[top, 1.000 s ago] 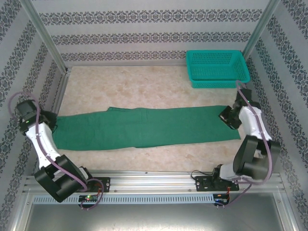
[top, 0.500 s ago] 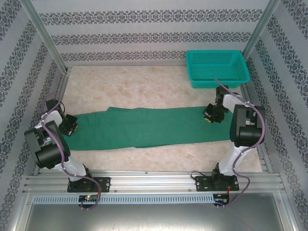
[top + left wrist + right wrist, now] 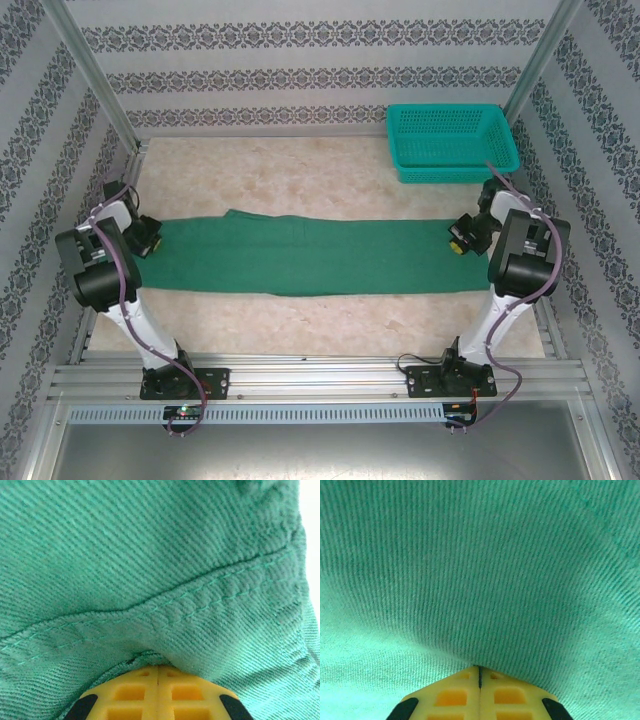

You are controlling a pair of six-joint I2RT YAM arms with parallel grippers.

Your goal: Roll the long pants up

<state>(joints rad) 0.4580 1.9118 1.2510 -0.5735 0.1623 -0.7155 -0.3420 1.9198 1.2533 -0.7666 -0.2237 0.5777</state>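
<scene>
Because the left gripper (image 3: pixel 148 240) and the right gripper (image 3: pixel 462 238) each pinched shut on one end of the long pants (image 3: pixel 310 258), the cloth seemed held taut and flat, ready for rolling; it lay unrolled across the middle of the table (image 3: pixel 300 180); a straight dark green band, twill-ribbed, seam-stitched.

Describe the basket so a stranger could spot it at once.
Look to the far right corner of the table, by the patterned wall. The basket sits there. It is teal, rigid plastic mesh, unlike the flat green pants stretched across the middle.
</scene>
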